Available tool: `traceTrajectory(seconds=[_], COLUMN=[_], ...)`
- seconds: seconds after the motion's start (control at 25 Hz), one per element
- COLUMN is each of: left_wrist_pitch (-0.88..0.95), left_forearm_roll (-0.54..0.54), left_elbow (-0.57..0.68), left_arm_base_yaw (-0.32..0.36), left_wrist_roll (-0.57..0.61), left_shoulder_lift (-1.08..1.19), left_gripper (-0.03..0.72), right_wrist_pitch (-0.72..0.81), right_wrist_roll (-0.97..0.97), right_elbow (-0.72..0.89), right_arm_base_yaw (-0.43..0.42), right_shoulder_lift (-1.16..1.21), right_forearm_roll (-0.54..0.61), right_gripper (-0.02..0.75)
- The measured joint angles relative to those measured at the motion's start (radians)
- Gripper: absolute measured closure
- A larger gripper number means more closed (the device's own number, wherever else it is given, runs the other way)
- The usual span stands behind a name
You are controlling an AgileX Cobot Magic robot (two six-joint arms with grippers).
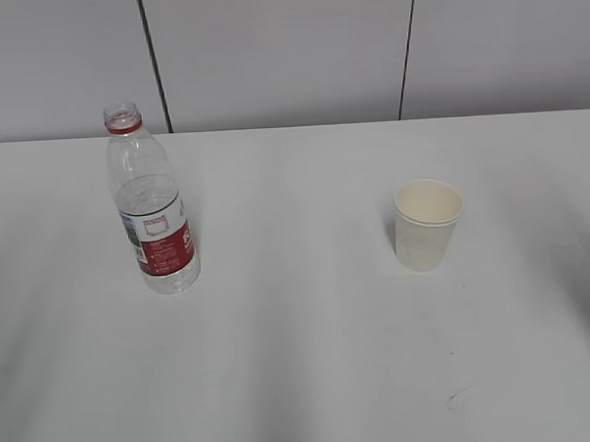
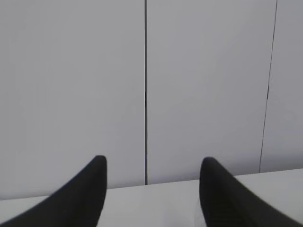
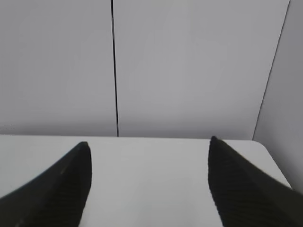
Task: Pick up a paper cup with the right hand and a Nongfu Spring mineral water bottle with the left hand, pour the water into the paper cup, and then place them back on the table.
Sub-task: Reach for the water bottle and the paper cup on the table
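The clear Nongfu Spring bottle (image 1: 151,213) stands upright on the left of the white table (image 1: 301,348), uncapped, with a red neck ring and a red-and-white label. The off-white paper cup (image 1: 427,224) stands upright to the right of the middle. Neither arm shows in the exterior view. In the left wrist view my left gripper (image 2: 154,163) is open and empty, facing the far wall over the table edge. In the right wrist view my right gripper (image 3: 149,144) is open and empty above bare table. Neither wrist view shows the cup, but the bottle's top shows faintly at the bottom of the left one.
A grey panelled wall (image 1: 288,55) with dark vertical seams runs behind the table. A small dark scuff mark (image 1: 453,400) lies on the tabletop near the front right. The table's right corner (image 3: 265,149) shows in the right wrist view.
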Motion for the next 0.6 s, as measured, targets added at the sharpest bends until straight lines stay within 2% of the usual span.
traceTrajectory(seconds=[0.16, 0.4, 0.6], left_wrist_pitch=[-0.105, -0.25, -0.273], left_forearm_roll=[-0.001, 0.007, 0.017], left_elbow=[0.07, 0.113, 0.113], left_arm_base_yaw=[0.0, 0.0, 0.0], left_wrist_roll=[-0.046, -0.06, -0.061], left_shoulder_lift=[0.125, 0.267, 0.315], left_gripper=[0.305, 0.305, 0.305], right_wrist_pitch=[-0.229, -0.555, -0.732], right_wrist_roll=[0.091, 0.258, 0.274], right_elbow=[0.043, 0.151, 0.162], right_arm_base_yaw=[0.0, 0.0, 0.0], right_shoulder_lift=[0.131, 0.391, 0.591], right_forearm_roll=[-0.044, -0.284, -0.339], right_gripper=[0.174, 0.174, 0.174])
